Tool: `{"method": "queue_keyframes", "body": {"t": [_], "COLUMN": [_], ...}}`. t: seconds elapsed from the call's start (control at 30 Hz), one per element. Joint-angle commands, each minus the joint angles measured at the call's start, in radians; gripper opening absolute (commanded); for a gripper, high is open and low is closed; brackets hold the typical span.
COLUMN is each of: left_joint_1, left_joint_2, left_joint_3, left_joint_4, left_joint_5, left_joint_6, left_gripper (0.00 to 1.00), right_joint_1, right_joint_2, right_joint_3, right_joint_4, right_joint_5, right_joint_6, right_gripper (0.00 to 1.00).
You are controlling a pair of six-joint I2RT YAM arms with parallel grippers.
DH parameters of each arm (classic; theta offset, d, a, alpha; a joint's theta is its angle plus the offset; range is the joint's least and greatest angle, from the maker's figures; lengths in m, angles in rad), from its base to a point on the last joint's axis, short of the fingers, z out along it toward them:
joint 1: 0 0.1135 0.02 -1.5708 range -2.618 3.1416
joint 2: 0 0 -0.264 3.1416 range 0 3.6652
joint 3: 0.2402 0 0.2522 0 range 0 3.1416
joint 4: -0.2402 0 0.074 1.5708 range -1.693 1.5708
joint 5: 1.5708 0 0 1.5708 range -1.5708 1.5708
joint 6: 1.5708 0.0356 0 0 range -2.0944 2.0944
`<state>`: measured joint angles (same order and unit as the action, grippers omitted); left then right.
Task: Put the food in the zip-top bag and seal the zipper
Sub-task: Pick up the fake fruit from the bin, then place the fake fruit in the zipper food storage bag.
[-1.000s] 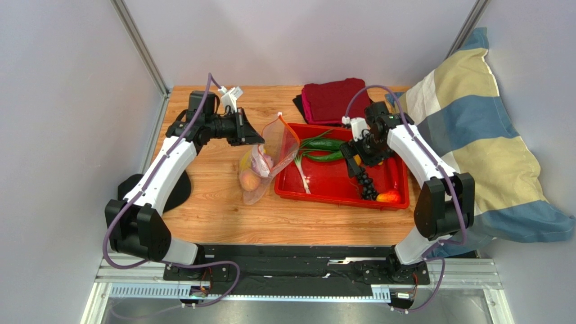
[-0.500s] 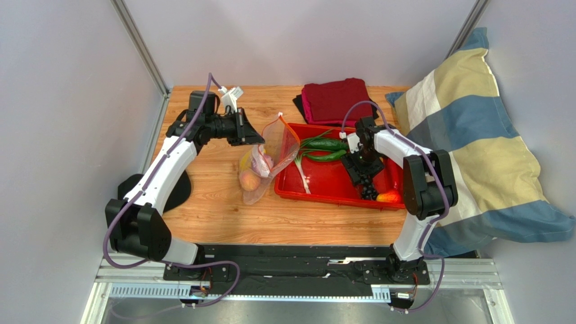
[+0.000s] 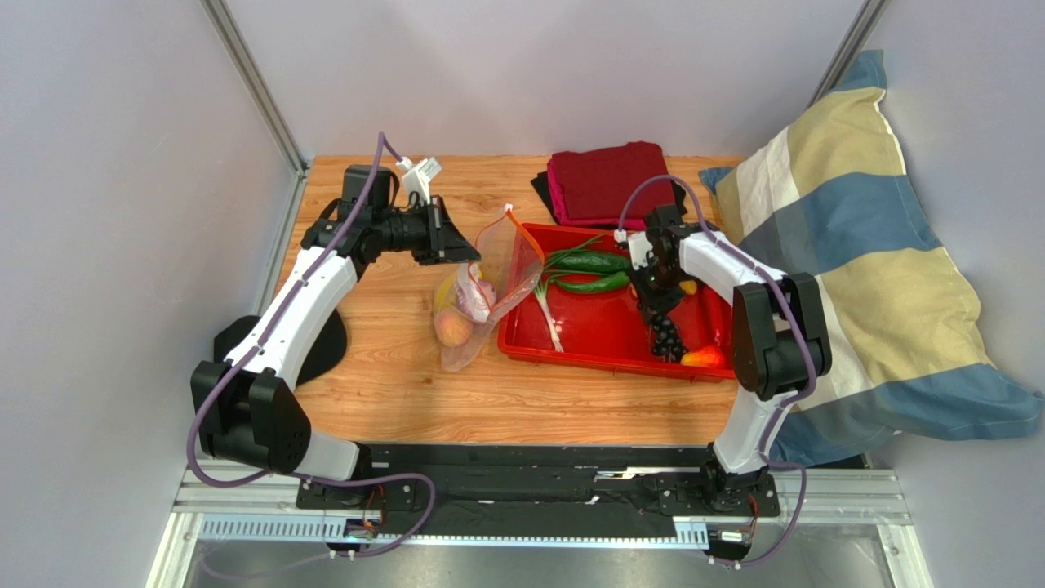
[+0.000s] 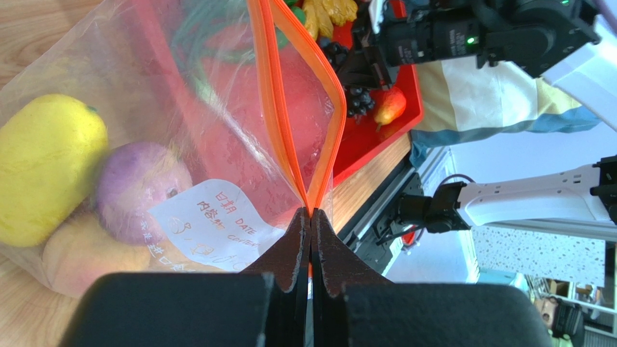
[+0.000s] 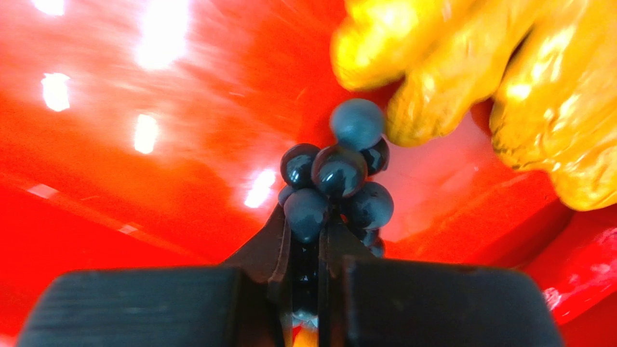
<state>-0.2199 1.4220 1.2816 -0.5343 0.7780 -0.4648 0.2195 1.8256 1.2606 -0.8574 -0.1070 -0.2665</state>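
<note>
The clear zip-top bag (image 3: 481, 300) stands open on the wood beside the tray. My left gripper (image 3: 472, 254) (image 4: 311, 217) is shut on one end of its orange zipper (image 4: 319, 108) and holds the mouth up. Inside the bag lie a yellow fruit (image 4: 47, 166), a purple onion (image 4: 137, 181) and a peach (image 4: 87, 253), behind the white label (image 4: 217, 224). In the red tray (image 3: 589, 337) my right gripper (image 3: 659, 306) (image 5: 308, 224) is shut on the dark grape bunch (image 5: 337, 181) (image 3: 666, 337). A knobbly yellow piece (image 5: 507, 87) lies just beyond the grapes. A red piece (image 3: 705, 357) rests in the tray's near right corner.
A green cucumber, a long green chili pepper and a spring onion (image 3: 548, 321) lie in the tray's left half. A folded dark red cloth (image 3: 607, 181) sits behind the tray. A striped pillow (image 3: 859, 245) leans at the table's right edge. A black pad (image 3: 325, 349) lies at the left.
My right gripper has come down and shut on the grape bunch. The left gripper and the bag have stayed where they were.
</note>
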Motion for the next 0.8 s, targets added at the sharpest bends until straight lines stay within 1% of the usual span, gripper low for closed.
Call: {"method": "queue_keyframes", "body": {"t": [0.0, 0.03, 0.1, 0.13, 0.2, 0.23, 0.27, 0.33, 0.37, 0.43, 0.47, 0.6, 0.7, 0.77], "left_joint_1": [0.008, 0.008, 0.010, 0.010, 0.010, 0.010, 0.011, 0.011, 0.014, 0.017, 0.017, 0.022, 0.033, 0.040], "left_joint_2": [-0.006, -0.008, -0.008, -0.008, -0.003, 0.000, 0.005, 0.009, 0.012, 0.017, 0.018, 0.025, 0.028, 0.026], "left_joint_3": [0.013, 0.012, 0.010, 0.009, 0.013, 0.016, 0.019, 0.024, 0.025, 0.027, 0.025, 0.015, 0.009, 0.007], "left_joint_4": [0.014, 0.013, 0.022, 0.025, 0.028, 0.030, 0.030, 0.034, 0.036, 0.046, 0.053, 0.080, 0.103, 0.112], "left_joint_5": [0.024, 0.024, 0.027, 0.029, 0.033, 0.035, 0.037, 0.043, 0.047, 0.056, 0.061, 0.092, 0.118, 0.124], "left_joint_6": [0.014, 0.012, 0.003, 0.000, -0.008, -0.008, -0.011, -0.018, -0.021, -0.038, -0.043, -0.069, -0.093, -0.109], "left_gripper": [0.00, 0.00, 0.00, 0.00, 0.00, 0.00, 0.00, 0.00, 0.00, 0.00, 0.00, 0.00, 0.00, 0.00], "right_joint_1": [0.000, 0.000, 0.001, 0.001, 0.001, 0.003, 0.007, 0.024, 0.032, 0.069, 0.084, 0.208, 0.282, 0.310], "right_joint_2": [-0.158, -0.182, -0.234, -0.244, -0.255, -0.258, -0.259, -0.255, -0.253, -0.249, -0.243, -0.209, -0.168, -0.151], "right_joint_3": [0.131, 0.161, 0.195, 0.219, 0.299, 0.322, 0.367, 0.405, 0.425, 0.457, 0.461, 0.453, 0.425, 0.392], "right_joint_4": [-0.002, 0.006, 0.038, 0.046, 0.063, 0.075, 0.116, 0.161, 0.216, 0.277, 0.346, 0.483, 0.569, 0.625], "right_joint_5": [-0.198, -0.257, -0.312, -0.371, -0.434, -0.488, -0.509, -0.555, -0.562, -0.562, -0.559, -0.485, -0.412, -0.367], "right_joint_6": [0.009, 0.018, 0.038, 0.074, 0.120, 0.172, 0.206, 0.260, 0.332, 0.387, 0.424, 0.458, 0.470, 0.475], "right_gripper": [0.00, 0.00, 0.00, 0.00, 0.00, 0.00, 0.00, 0.00, 0.00, 0.00, 0.00, 0.00, 0.00, 0.00]}}
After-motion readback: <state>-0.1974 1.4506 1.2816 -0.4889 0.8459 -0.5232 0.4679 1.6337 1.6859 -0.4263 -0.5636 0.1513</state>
